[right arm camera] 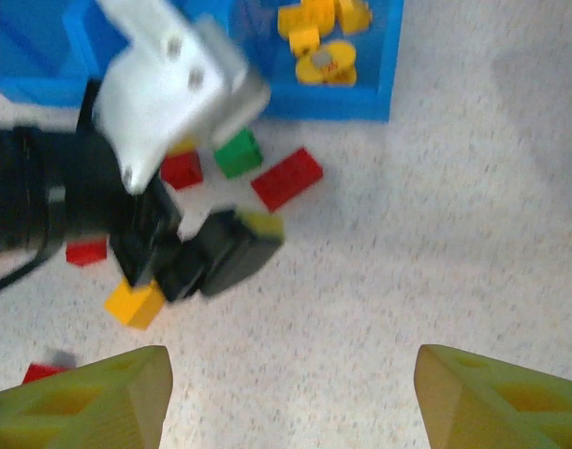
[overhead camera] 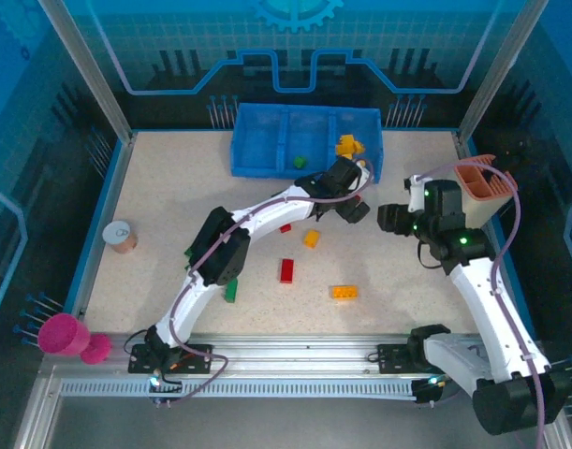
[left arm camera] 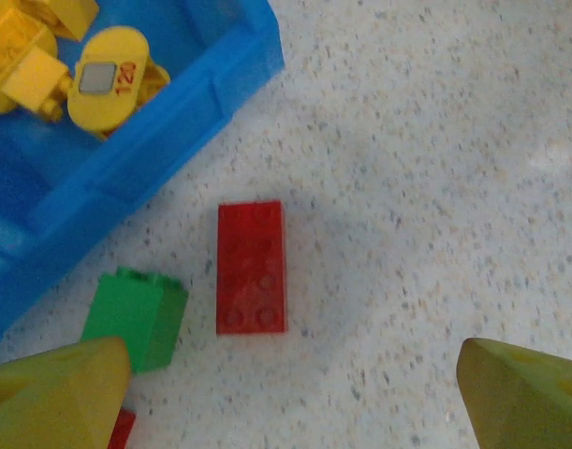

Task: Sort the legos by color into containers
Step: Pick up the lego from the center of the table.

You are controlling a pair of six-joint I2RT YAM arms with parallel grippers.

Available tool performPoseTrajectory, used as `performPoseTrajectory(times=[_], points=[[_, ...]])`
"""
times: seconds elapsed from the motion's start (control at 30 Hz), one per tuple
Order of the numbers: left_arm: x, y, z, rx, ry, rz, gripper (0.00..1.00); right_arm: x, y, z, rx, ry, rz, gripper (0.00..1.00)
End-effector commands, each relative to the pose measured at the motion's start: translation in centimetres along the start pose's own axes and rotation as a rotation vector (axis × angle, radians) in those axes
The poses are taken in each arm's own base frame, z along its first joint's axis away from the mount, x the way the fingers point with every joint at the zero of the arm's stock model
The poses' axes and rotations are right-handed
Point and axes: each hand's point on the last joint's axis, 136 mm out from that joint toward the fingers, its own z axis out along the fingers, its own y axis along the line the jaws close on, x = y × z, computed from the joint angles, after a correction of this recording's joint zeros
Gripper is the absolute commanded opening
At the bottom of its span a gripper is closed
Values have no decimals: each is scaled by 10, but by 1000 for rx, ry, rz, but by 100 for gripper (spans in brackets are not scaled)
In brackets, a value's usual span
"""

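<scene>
The blue tray (overhead camera: 267,140) stands at the back, with yellow legos (overhead camera: 349,146) in its right compartment and a green one (overhead camera: 300,161) in the middle one. My left gripper (left arm camera: 295,393) hangs open just in front of the tray's corner (left arm camera: 164,140), above a flat red lego (left arm camera: 251,267) and a green lego (left arm camera: 136,318). From above, the left gripper (overhead camera: 353,210) sits next to my right gripper (overhead camera: 392,218). The right gripper (right arm camera: 290,398) is open over bare table, facing the left gripper's fingers (right arm camera: 220,253), the red lego (right arm camera: 286,178) and the green lego (right arm camera: 237,152).
Loose legos lie mid-table: a red one (overhead camera: 286,270), an orange one (overhead camera: 344,292), a yellow one (overhead camera: 311,238) and a green one (overhead camera: 230,292). A salmon-and-beige holder (overhead camera: 482,182) stands at the right. A small can (overhead camera: 122,236) and a pink cup (overhead camera: 66,335) are at the left.
</scene>
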Motion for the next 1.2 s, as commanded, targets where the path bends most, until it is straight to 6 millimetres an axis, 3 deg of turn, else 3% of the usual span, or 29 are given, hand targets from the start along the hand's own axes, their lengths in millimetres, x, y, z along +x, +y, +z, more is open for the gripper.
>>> performPoseTrajectory(times=[0.0,0.07,0.3,0.33,0.53,0.73,0.93,1.17], points=[[-4,3,8,-8,30,-25,91,16,4,-3,-41,15,58,70],[-6,2,18,-3,37,-31,90,25,0,2,-27,32,67,70],[2,7,45,16,73,-87,88,19,-6,-6,10,6,63,70],[4,9,48,16,79,-96,88,8,-3,-13,3,-22,53,69],[13,13,62,40,95,-137,85,-9,2,-31,-6,-61,23,69],[21,6,72,96,120,-167,81,-8,0,-20,2,-44,22,69],[45,4,79,109,200,-205,78,-8,-3,-11,12,-28,18,70],[66,14,76,68,279,-220,83,-10,-2,-5,6,-14,15,71]])
